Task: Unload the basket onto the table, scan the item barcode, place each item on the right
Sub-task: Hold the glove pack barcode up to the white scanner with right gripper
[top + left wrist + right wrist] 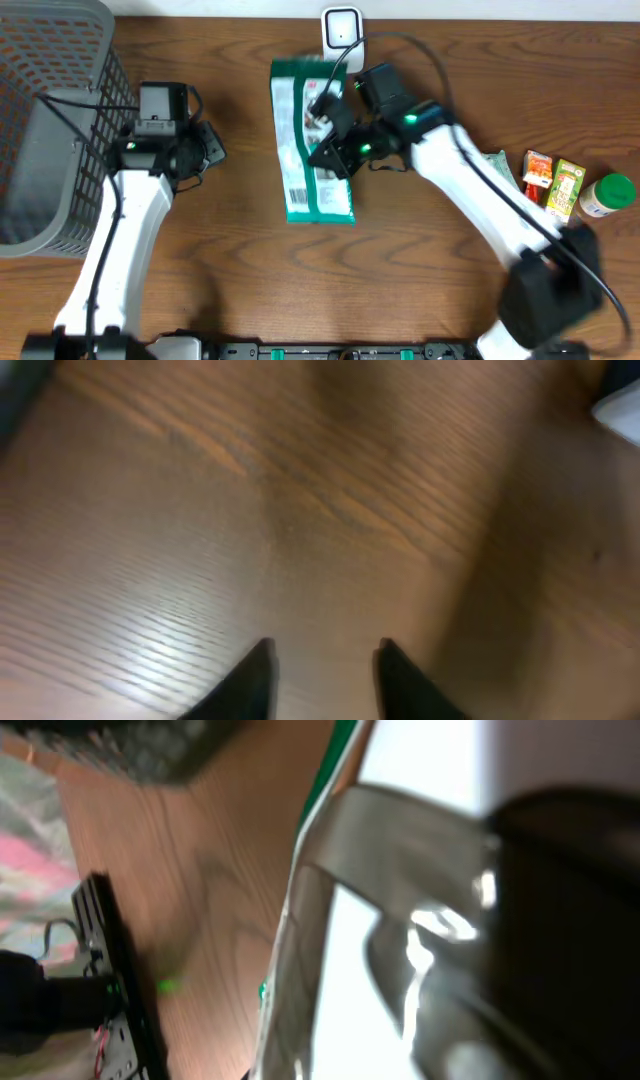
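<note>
Packet [330, 200] shows a barcode [297, 195], words unreadable; right gripper [323, 122] is clamped on it; left gripper [322, 652] parted, empty.

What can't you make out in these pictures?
The green packet: print too small to read overhead; right wrist view is blurred and too close.
The right gripper: overhead, its tips merge into a dark mass over the packet.
The left gripper: left wrist view, blurred, cut off by the bottom edge.
The small packs and jar: overhead, labels too small.
The grey basket: overhead, cut off by the left edge.
</note>
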Controlling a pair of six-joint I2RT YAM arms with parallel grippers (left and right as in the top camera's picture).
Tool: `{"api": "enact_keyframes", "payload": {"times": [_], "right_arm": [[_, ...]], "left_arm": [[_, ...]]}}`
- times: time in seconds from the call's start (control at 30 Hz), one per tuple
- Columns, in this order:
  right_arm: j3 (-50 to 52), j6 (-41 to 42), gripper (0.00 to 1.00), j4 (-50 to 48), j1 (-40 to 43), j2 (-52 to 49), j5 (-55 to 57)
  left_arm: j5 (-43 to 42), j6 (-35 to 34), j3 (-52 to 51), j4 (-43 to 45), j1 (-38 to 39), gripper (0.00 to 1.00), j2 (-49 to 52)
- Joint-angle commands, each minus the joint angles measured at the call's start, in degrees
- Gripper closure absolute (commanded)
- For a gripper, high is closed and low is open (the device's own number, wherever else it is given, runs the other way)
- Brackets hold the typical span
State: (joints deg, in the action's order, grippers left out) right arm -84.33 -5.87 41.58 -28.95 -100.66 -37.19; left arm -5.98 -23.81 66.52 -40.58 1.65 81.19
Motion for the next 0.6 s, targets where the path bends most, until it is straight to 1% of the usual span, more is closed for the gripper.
{"api": "enact_keyframes", "payload": {"times": [0.0, 0.07, 0.13, 0.2, 0.33, 0.47, 0.57], "right_arm": [[-0.4, 0.9, 0.99, 1.4, -0.3, 4.7, 6.1], [-0.4, -0.6, 0.99, 2.7, -0.3, 6.7, 8.7], [-0.9, -1.5, 0.99, 4.1, -0.4, 8.1, 11.5], [-3.1, -1.5, 0.99, 6.2, -0.4, 8.5, 12.8], [-12.3, -1.5, 0.99, 13.9, -0.4, 7.7, 15.2], [-24.4, -1.5, 0.99, 22.3, -0.4, 5.3, 21.2], [-33.2, -1.5, 0.99, 27.8, -0.8, 2.9, 24.8]], "left_arm": [[0.6, 3.7, 0.3, -0.3, -0.2, 0.31, -3.8], [0.4, 3.7, 0.5, -0.2, -0.4, 0.22, -5.4], [-0.5, 3.7, 1.1, -0.3, -1.0, 0.17, -6.8], [-3.0, 4.1, 2.5, -0.6, -2.4, 0.15, -7.6], [-9.8, 6.0, 7.7, -3.1, -6.2, 0.16, -7.4], [-10.5, 6.0, 13.6, -7.3, -9.5, 0.16, -7.3], [-10.5, 6.0, 14.7, -7.4, -10.5, 0.15, -7.5]]}}
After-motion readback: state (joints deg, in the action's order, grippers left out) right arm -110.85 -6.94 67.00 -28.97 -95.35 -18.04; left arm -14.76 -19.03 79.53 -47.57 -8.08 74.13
